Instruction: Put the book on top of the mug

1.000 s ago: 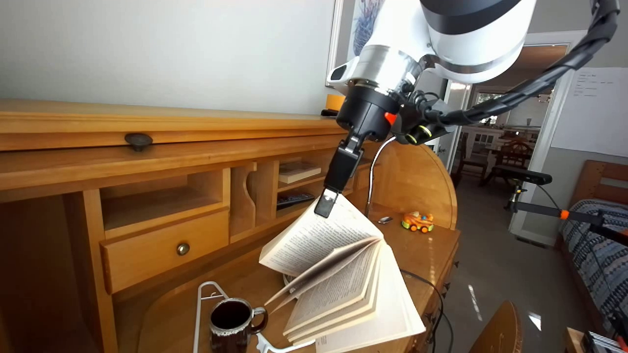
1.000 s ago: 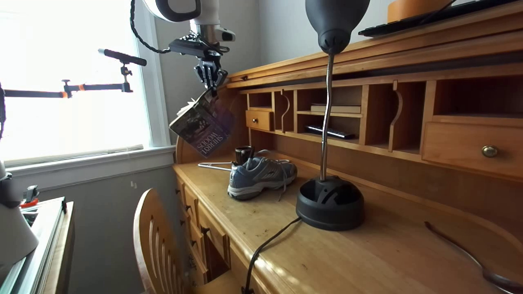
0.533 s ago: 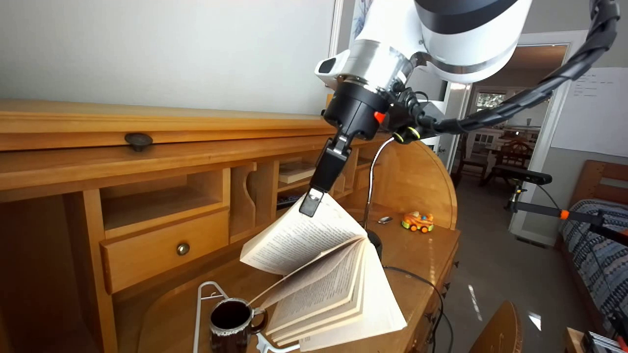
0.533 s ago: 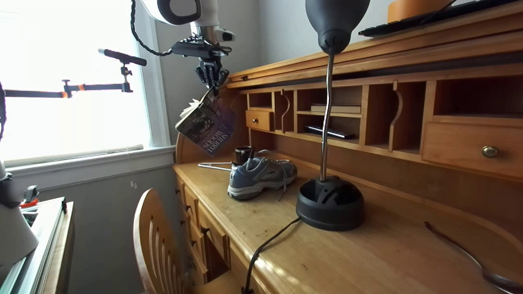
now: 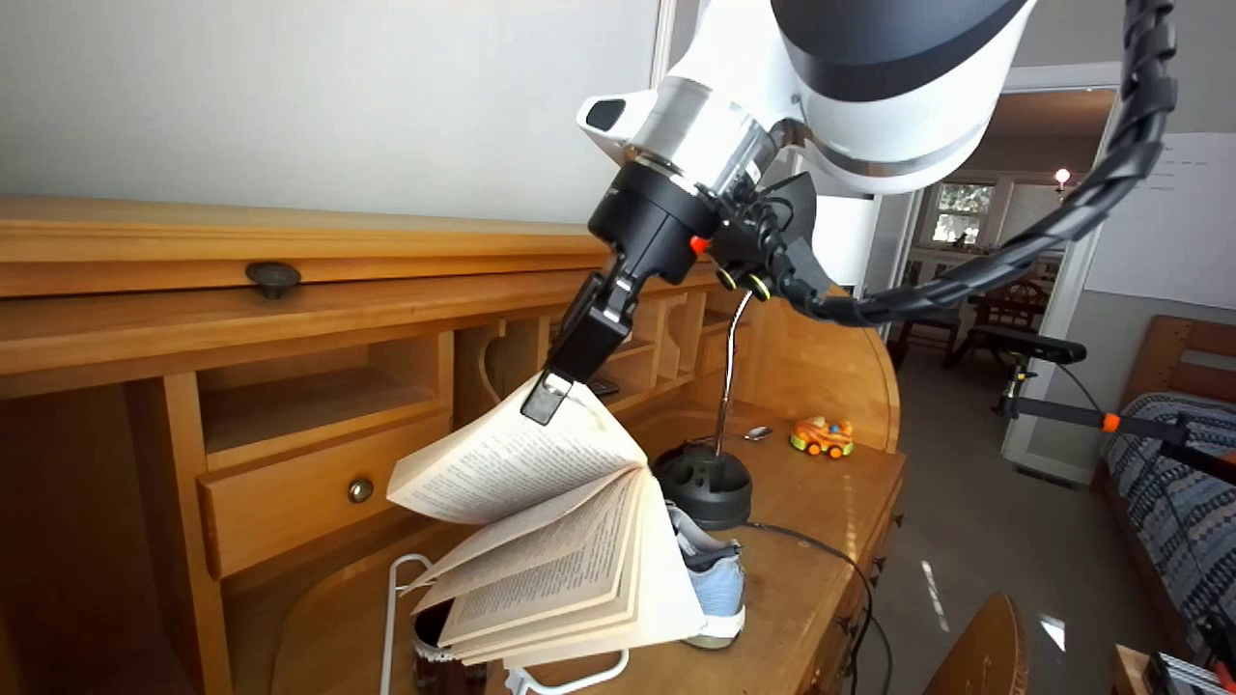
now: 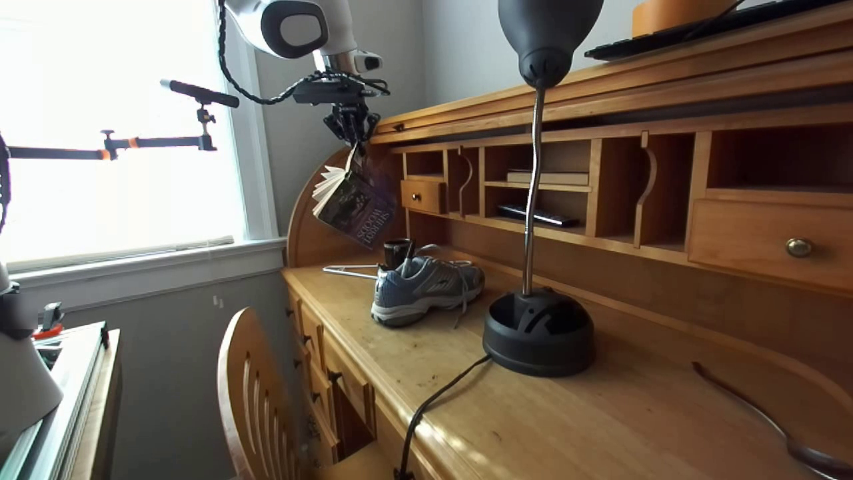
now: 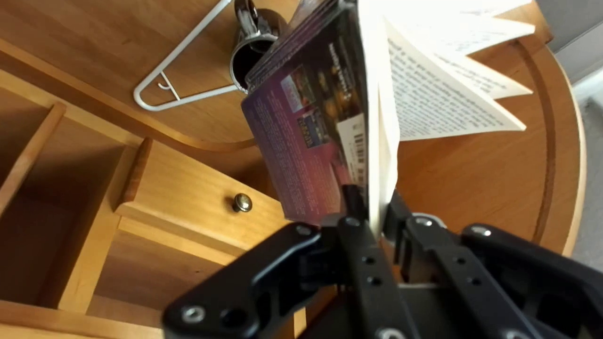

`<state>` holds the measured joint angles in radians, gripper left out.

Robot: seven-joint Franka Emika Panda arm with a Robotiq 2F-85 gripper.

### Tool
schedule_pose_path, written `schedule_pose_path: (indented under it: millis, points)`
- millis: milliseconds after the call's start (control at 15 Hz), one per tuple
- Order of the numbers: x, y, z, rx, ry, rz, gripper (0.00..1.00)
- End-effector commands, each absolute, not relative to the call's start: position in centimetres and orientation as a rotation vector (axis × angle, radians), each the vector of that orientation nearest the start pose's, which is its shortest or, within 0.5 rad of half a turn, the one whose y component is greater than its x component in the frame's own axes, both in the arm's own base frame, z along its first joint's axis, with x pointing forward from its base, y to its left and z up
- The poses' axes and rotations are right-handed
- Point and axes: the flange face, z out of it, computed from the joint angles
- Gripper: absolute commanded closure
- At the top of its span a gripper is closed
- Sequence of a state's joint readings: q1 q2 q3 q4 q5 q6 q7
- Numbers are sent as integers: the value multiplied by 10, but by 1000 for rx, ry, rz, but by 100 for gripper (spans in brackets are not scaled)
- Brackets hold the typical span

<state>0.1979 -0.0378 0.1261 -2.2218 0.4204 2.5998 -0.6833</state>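
Observation:
My gripper is shut on the book by part of its cover and pages, as the wrist view shows. The book hangs open and tilted in the air, pages fanned, its dark and purple cover showing in an exterior view. The dark brown mug stands upright on the desk. The book's lower corner covers part of its rim and its handle in that view. The mug also shows below and right of the book. In the wrist view the mug is beyond the book's edge, partly hidden.
A white hanger lies on the desk by the mug. A blue-grey shoe stands near the mug. Further along are a black lamp and a toy car. Desk cubbies with a small drawer line the back.
My gripper has moved with the book toward the mug, leftward in an exterior view. The book now overlaps the mug there and uncovers the shoe and lamp base. The grip has stayed shut.

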Motion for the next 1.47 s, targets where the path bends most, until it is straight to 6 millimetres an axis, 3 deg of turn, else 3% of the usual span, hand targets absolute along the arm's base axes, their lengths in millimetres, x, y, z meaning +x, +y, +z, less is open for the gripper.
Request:
schedule_pose_path:
  millis: [0, 467, 1400]
  points:
    - [531, 183, 433, -2632, -1050, -734, 96]
    - [530, 199, 435, -2524, -1162, -837, 96]
    - [533, 170, 398, -2421, -1246, -985, 96]
